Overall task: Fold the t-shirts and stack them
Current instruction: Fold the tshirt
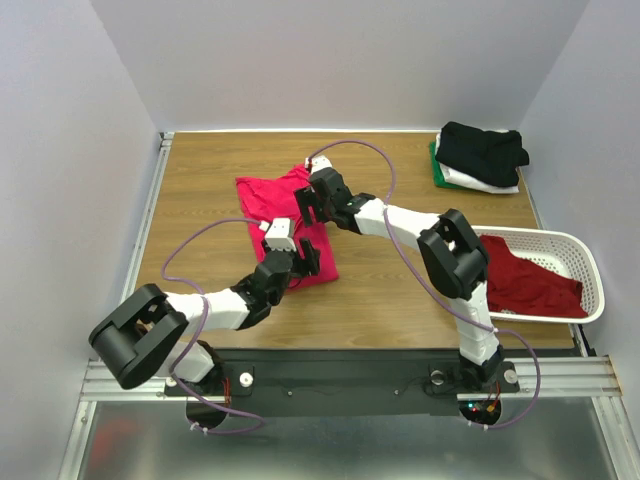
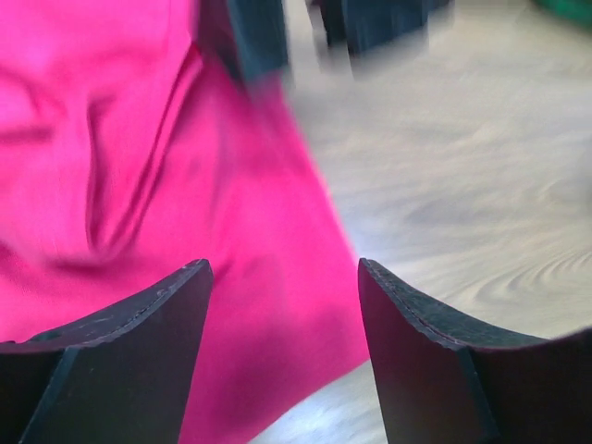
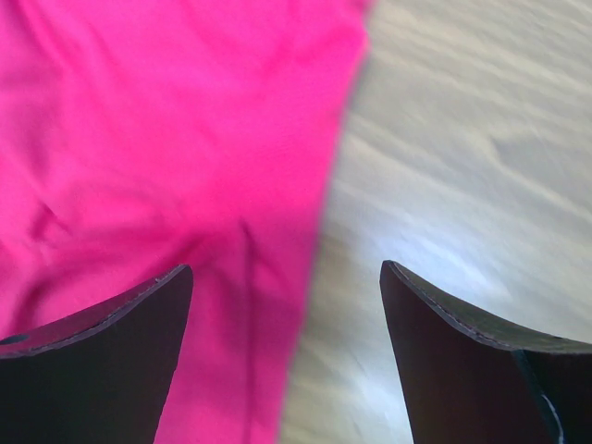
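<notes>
The bright pink-red t-shirt [image 1: 272, 200] lies spread on the wooden table [image 1: 200, 190], a little left of the centre of the top view, with one sleeve pointing to the upper left and the body running down toward the lower middle. Both arms reach over it. The left gripper [image 1: 308, 258] hangs at the lower right edge of this shirt. In the left wrist view its two dark fingers stand apart with nothing between them. Under the gap there is pink cloth on the left side and bare wood on the right. The right gripper [image 1: 303, 208] is over the upper part of the same shirt, close to its right edge. In the right wrist view its fingers are also wide apart and hold nothing, and the border of the cloth runs from the top of the frame down through the gap. Whether any fingertip touches the cloth, I cannot tell. At the right side of the top view the darker red t-shirt [image 1: 525, 282] lies crumpled inside the white basket [image 1: 588, 262]. In the upper right corner of the table a folded black t-shirt [image 1: 482, 148] rests on a white t-shirt [image 1: 485, 181], and a green t-shirt [image 1: 436, 166] shows under them at the left edge of the pile.
</notes>
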